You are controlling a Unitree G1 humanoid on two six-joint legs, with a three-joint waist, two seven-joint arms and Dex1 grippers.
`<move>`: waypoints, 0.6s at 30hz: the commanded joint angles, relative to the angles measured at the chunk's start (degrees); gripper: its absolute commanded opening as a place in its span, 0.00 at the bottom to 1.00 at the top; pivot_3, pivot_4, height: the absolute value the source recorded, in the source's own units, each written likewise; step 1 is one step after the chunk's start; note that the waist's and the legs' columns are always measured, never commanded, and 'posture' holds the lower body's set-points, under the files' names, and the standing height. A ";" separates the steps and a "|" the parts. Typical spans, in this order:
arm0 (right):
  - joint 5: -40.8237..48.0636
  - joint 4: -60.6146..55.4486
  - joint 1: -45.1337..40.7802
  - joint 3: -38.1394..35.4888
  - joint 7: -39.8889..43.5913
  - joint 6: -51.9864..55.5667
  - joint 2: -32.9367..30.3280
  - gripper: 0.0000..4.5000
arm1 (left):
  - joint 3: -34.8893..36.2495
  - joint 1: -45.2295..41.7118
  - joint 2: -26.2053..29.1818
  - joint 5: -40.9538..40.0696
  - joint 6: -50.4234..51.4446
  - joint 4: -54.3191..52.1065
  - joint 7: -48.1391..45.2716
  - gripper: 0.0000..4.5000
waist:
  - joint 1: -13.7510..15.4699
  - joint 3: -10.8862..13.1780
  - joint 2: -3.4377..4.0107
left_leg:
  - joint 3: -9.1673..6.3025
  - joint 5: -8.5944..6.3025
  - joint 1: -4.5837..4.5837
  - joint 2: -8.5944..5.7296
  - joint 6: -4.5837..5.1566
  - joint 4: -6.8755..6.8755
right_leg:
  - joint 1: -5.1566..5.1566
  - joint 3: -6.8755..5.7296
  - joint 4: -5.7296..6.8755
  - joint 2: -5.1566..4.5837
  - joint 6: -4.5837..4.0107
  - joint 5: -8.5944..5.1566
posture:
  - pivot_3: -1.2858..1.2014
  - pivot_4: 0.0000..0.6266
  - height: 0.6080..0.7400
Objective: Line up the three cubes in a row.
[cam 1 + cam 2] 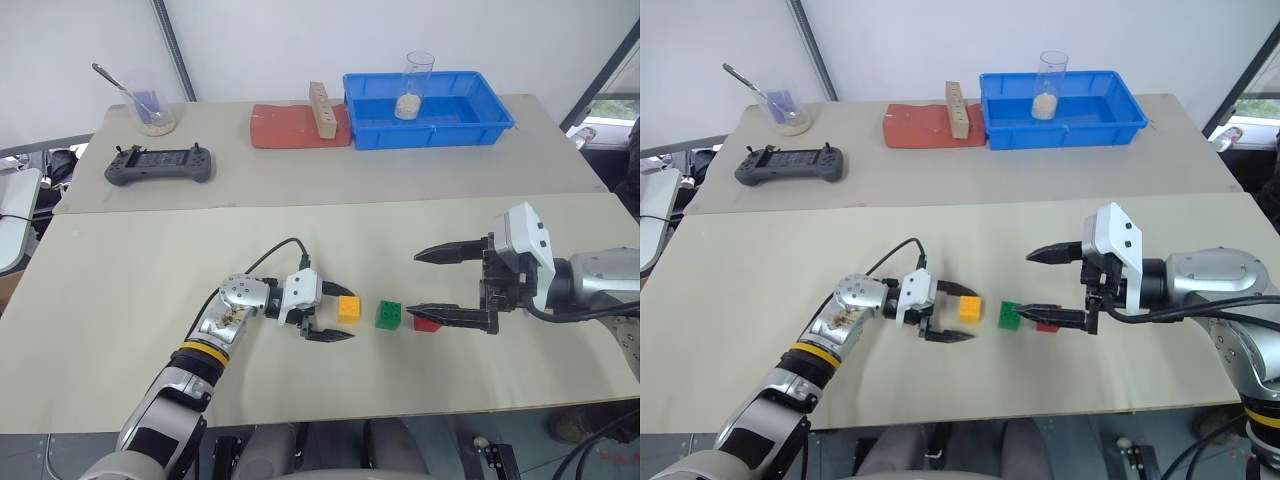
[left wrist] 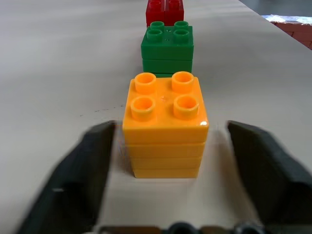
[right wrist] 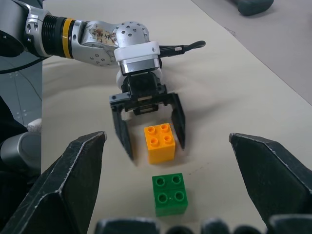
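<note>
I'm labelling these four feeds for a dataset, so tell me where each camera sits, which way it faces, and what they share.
Left eye and right eye views: on the head, looking forward and down at the table; both arms show, left hand open around the orange cube, right hand open.
Left wrist view: along its own fingers down the row: orange, green cube, red cube.
Right wrist view: between its own fingers, facing the left hand.
Shared: the orange and green cubes.

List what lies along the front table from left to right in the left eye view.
left gripper → orange-yellow cube → green cube → red cube → right gripper
</note>
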 commanded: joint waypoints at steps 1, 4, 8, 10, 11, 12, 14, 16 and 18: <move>0.60 -0.90 -0.58 -1.73 -0.15 -0.55 -0.32 1.00 | 0.42 -0.62 0.11 0.28 0.32 -0.06 -0.30 0.99 | 0.00 0.00 0.00 | 0.00 0.00 0.00 0.00 0.00 0.00 | 0.00 0.00 0.00 0.00 0.00 0.00 | 0.52 0.24 1.00; 0.17 -0.44 -0.44 -1.48 0.12 -1.06 -0.20 1.00 | 1.42 0.04 1.90 0.38 0.51 -1.06 0.20 0.99 | -0.09 0.00 0.00 | 0.00 0.00 0.00 0.00 0.00 0.00 | 0.00 0.00 0.00 0.01 0.00 0.00 | 0.52 0.24 1.00; -1.08 1.38 0.64 -3.04 0.27 -2.12 -0.61 1.00 | 5.74 2.68 7.71 -2.09 5.07 -8.08 1.66 0.99 | -0.62 0.00 0.00 | 0.00 0.00 0.02 0.04 0.00 -0.04 | -0.04 0.02 0.03 0.06 0.00 0.00 | 0.52 0.24 1.00; -2.01 2.93 2.29 -5.75 -0.07 -2.72 -1.25 1.00 | 10.20 4.67 12.49 -5.25 12.15 -16.15 3.14 0.99 | -0.86 0.01 -0.02 | 0.00 0.00 0.00 0.04 -0.01 -0.06 | -0.10 0.02 0.06 0.07 0.00 0.00 | 0.52 0.24 1.00; -2.63 3.68 3.38 -7.19 0.06 -3.23 -1.59 1.00 | 12.43 5.38 14.75 -7.22 16.10 -20.26 3.73 0.99 | -0.87 0.02 -0.02 | -0.01 0.00 0.00 0.06 0.00 -0.09 | -0.10 0.02 0.06 0.08 0.00 0.00 | 0.52 0.24 1.00; -2.97 3.98 4.24 -8.15 0.21 -3.62 -1.77 1.00 | 13.71 5.97 16.13 -8.59 18.97 -23.20 4.22 0.99 | -0.86 0.02 -0.02 | -0.01 -0.01 -0.01 0.06 -0.01 -0.09 | -0.12 0.02 0.05 0.08 0.00 0.00 | 0.52 0.24 1.00; -4.77 5.56 7.46 -10.70 0.91 -5.65 -2.05 1.00 | 17.19 6.34 20.04 -11.07 25.13 -28.96 5.88 0.99 | -0.32 0.02 -0.01 | -0.01 -0.01 0.01 0.04 0.00 -0.08 | -0.09 0.02 0.05 0.04 0.00 0.00 | 0.52 0.24 1.00; -6.85 8.19 11.38 -13.29 1.73 -8.46 -1.62 1.00 | 20.55 6.29 23.10 -10.68 26.92 -31.83 8.41 0.99 | 0.15 0.02 -0.01 | -0.02 -0.01 0.09 0.03 0.01 -0.04 | -0.04 0.00 -0.02 0.01 0.00 0.00 | 0.52 0.24 1.00; -8.40 10.41 14.14 -14.53 2.91 -11.01 -1.50 1.00 | 22.20 6.60 24.92 -9.51 27.09 -32.66 9.97 0.99 | 0.32 0.02 -0.01 | -0.01 -0.02 0.13 0.02 0.01 -0.03 | -0.03 -0.02 -0.06 0.00 0.01 0.00 | 0.52 0.24 1.00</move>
